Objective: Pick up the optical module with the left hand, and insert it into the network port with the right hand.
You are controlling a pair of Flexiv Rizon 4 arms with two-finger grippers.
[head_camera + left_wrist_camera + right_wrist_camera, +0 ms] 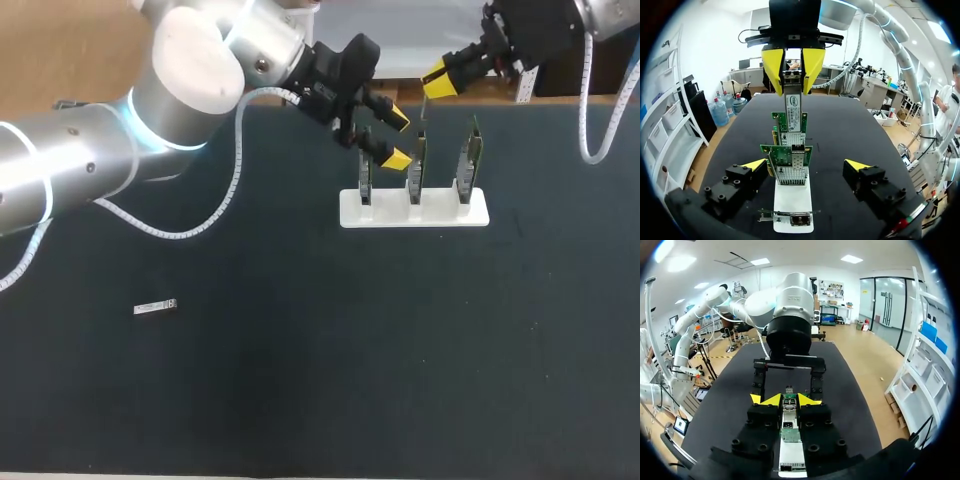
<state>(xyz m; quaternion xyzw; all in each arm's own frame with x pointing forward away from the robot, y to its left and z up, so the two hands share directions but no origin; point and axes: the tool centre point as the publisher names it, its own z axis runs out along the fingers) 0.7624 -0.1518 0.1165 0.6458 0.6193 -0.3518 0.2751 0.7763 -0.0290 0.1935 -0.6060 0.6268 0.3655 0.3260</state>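
My right gripper (437,82) is shut on a silver optical module (792,97), which hangs straight down from its yellow tips over the row of green network cards. In the left wrist view the module (789,401) sits between the fingers of the right gripper (790,399), with a card's port right below. Three cards stand upright in a white stand (350,212). The module's lower end is at the top edge of the middle card (790,124). My left gripper (398,138) is open, its fingers wide on either side of the nearest card (790,159).
A second small silver module (155,307) lies flat on the dark table (320,380) at the left, well away from both arms. The left arm's white cable (235,190) loops over the table to the left of the stand.
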